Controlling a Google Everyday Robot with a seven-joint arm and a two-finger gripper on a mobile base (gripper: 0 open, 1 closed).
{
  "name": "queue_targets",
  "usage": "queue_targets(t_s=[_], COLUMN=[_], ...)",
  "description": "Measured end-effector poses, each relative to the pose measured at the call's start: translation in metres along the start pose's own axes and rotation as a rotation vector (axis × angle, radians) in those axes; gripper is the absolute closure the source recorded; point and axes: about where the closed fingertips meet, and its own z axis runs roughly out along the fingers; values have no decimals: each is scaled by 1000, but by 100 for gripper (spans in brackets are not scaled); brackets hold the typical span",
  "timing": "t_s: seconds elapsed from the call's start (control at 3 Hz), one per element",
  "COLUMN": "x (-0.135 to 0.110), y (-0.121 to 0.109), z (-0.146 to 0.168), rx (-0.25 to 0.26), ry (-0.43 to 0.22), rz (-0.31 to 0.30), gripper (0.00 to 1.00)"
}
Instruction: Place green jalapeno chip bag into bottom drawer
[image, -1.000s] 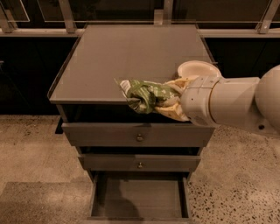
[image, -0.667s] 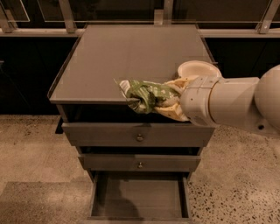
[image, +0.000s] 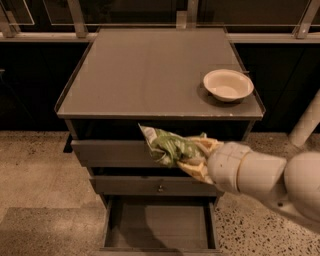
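The green jalapeno chip bag is crumpled, with a whitish end pointing up left. My gripper is shut on the bag and holds it in the air in front of the top drawer's face, below the cabinet top's front edge. The yellowish fingers clasp the bag's right end. My white arm comes in from the lower right. The bottom drawer is pulled open under the bag, a wide flat grey tray with low sides, and nothing shows inside it.
A round cream bowl sits at the right front of the grey cabinet top. Two shut grey drawers are above the open one; the middle one has a small knob. Speckled floor surrounds the cabinet.
The gripper with the bag has come down from the level of the cabinet top's front edge to in front of the top drawer. The bowl, partly hidden before, is now in full view.
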Motion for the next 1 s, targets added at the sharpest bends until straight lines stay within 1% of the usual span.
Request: queue_targets(t_s=[0.33, 0.67, 1.0], x=[63, 71, 70], y=[24, 26, 26], z=[19, 23, 23], rx=[-11, -23, -23], ry=[-42, -54, -53], rz=[134, 162, 160], gripper=[100, 100, 100])
